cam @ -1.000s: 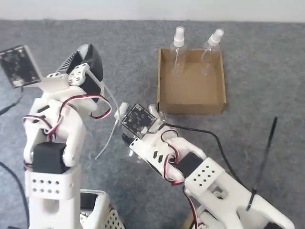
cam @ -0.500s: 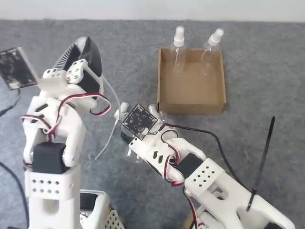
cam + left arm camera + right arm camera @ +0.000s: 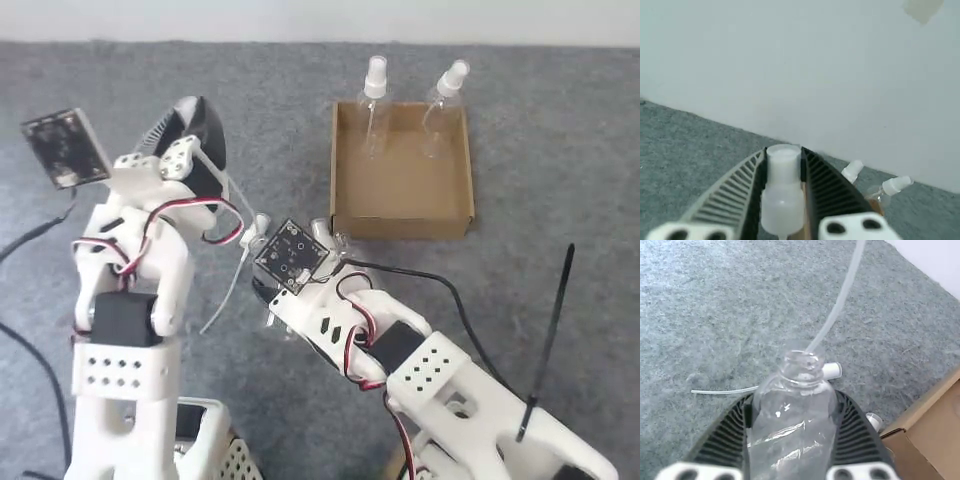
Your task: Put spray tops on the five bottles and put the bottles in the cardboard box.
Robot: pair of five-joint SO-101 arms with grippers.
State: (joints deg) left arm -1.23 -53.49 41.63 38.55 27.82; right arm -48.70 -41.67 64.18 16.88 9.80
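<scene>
Right wrist view: clear, uncapped bottle (image 3: 792, 415)

The cardboard box (image 3: 400, 228) is brown, the carpet (image 3: 560, 130) grey.

left claw (image 3: 784, 154) and its spray top (image 3: 782, 197) swung slightly sideways, nearer the bottle (image 3: 792, 412)

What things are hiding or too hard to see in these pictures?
1. High view: the clear bottle is mostly covered by the right arm's camera board.
2. Left wrist view: the lower part of the spray top is cut off by the picture's edge.
3. Right wrist view: one corner of the cardboard box is in the picture. The edge cuts off the rest, so most of its inside is hidden here.
</scene>
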